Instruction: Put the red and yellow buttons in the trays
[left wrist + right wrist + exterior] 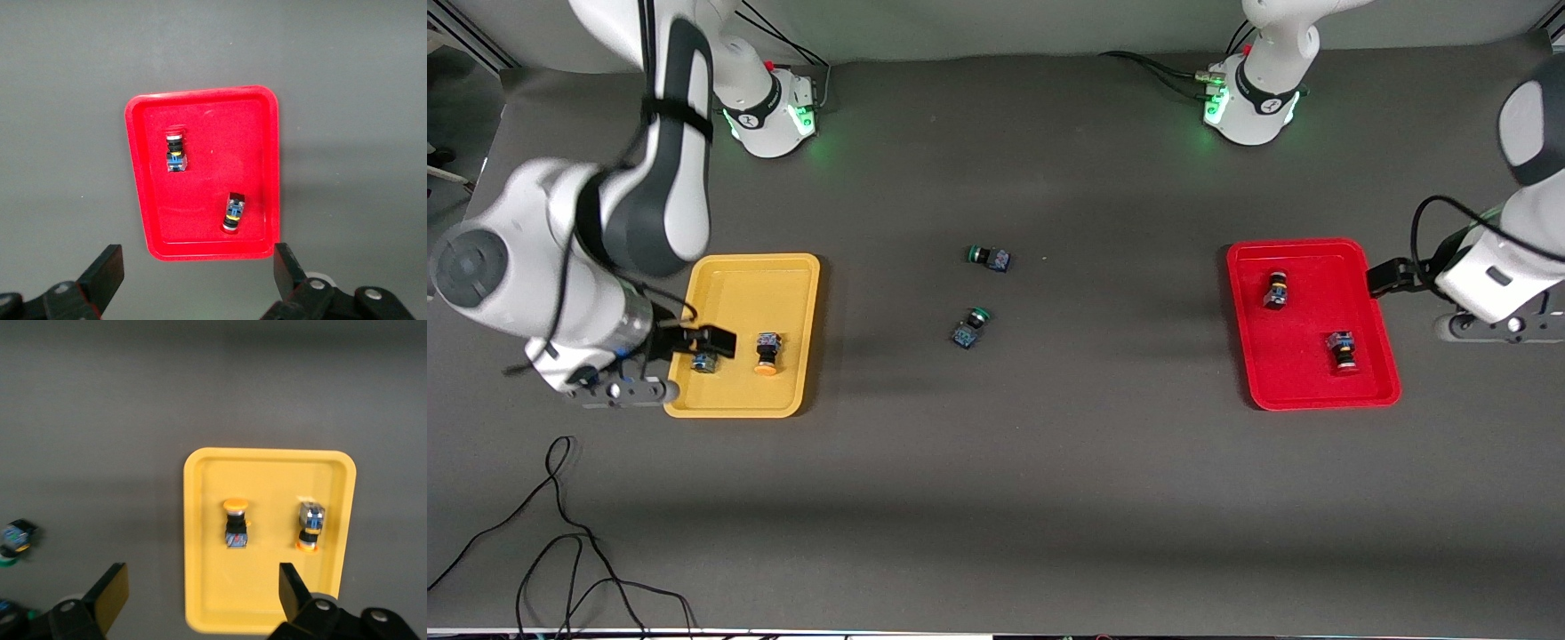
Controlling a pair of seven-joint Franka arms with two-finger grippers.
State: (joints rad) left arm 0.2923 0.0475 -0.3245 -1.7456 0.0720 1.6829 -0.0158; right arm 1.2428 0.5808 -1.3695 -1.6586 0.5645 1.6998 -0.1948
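Presently: yellow tray holds two yellow-capped buttons, under the right gripper, jaws apart and empty. Red tray holds two red-capped buttons; left gripper, jaws apart, hangs beside its rim. Two green-capped buttons lie mid-table between trays.

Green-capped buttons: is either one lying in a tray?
No. Both green-capped buttons lie on the bare table between the yellow tray and the red tray.
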